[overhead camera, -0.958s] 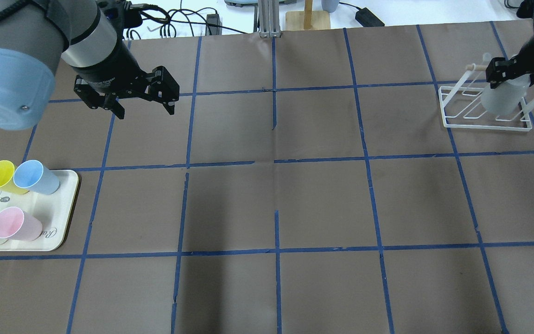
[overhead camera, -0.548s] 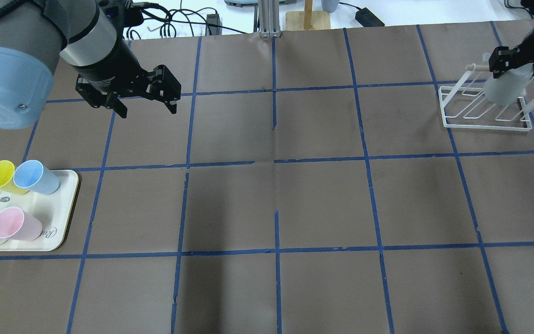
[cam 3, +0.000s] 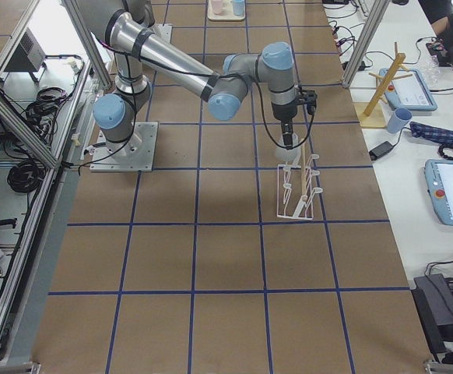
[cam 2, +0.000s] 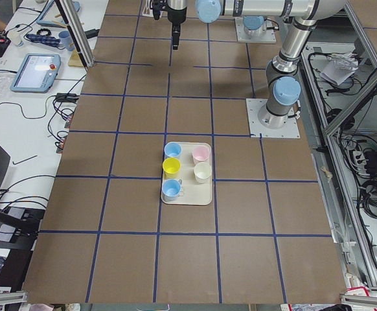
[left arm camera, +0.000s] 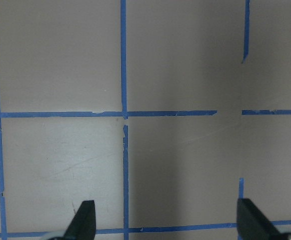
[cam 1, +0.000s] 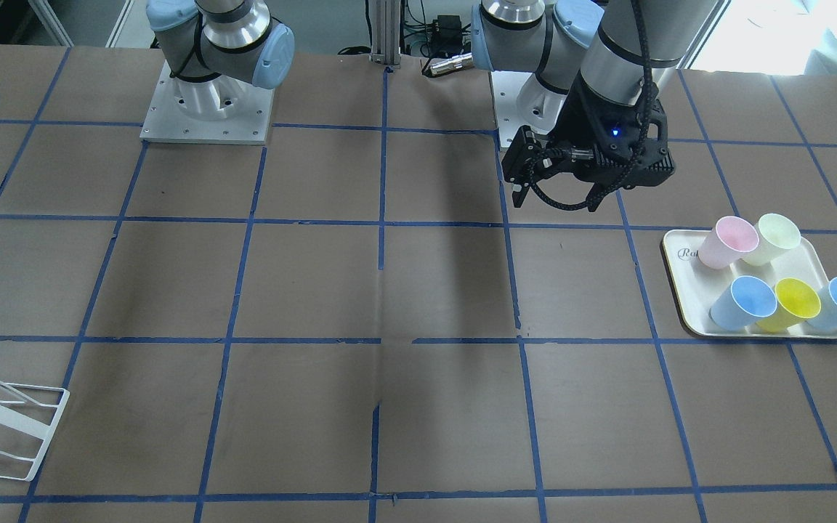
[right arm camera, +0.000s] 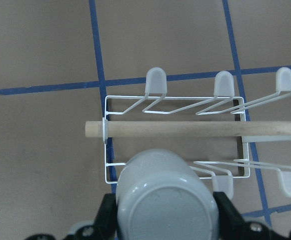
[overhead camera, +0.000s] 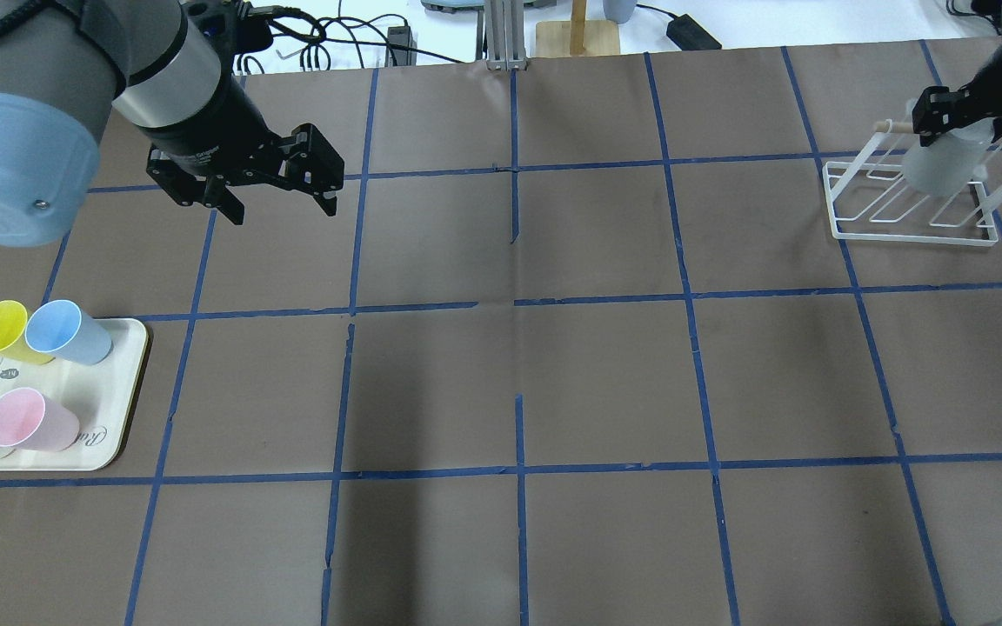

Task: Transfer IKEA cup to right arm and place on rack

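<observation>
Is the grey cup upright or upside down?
Upside down: the cup turns its closed base up at the right wrist camera, over the rack.

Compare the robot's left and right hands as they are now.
The left hand is open and empty; the right hand is shut on the IKEA cup. The left hand hangs over the table; the right hand hangs over the rack. Both are black and two-fingered.

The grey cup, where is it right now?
In the overhead view the IKEA cup is at the far right of the table, held mouth-down in the right gripper over the white wire rack, beside its wooden rod.
</observation>
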